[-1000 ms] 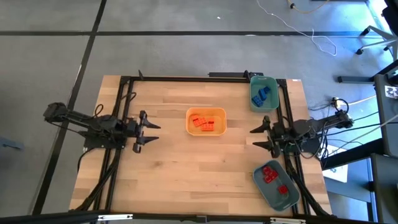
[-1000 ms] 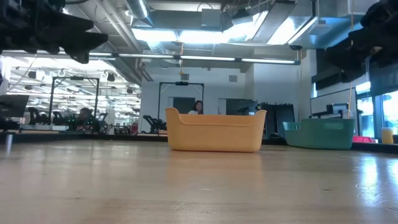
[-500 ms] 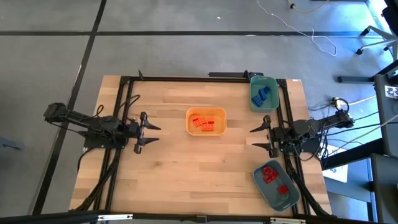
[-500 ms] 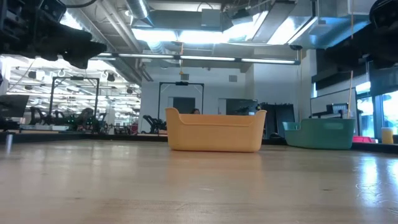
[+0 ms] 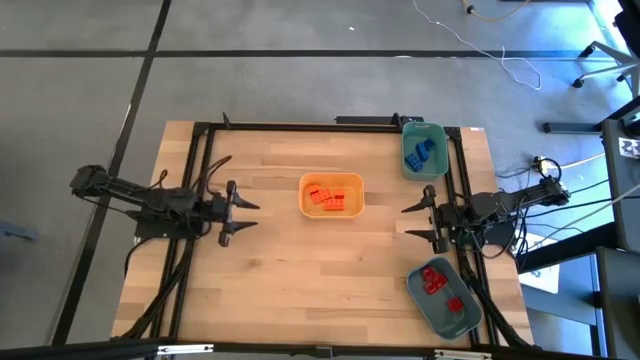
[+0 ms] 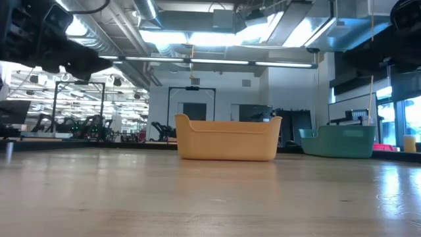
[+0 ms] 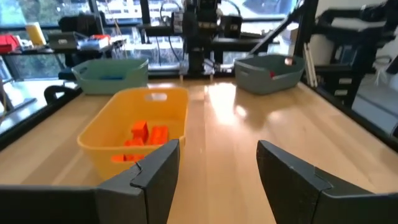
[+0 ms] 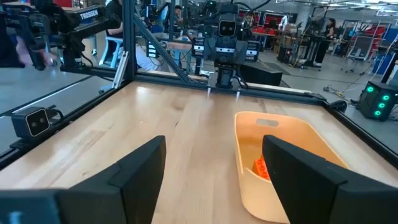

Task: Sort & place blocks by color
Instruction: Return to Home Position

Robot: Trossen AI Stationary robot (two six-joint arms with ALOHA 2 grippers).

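One word can be read, and only in the right wrist view: "TROSSEN", in pale capital letters. The word sits on a dark, blocky piece of equipment (image 8: 59,22) that stands off the wooden surface (image 8: 174,124), outside the black frame rail (image 8: 124,53) along its edge. The lettering runs at a slight upward slant. Other markings in the room behind are too small to read.

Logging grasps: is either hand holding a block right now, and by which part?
Nothing is held. The left hand and the right hand are both open and empty.
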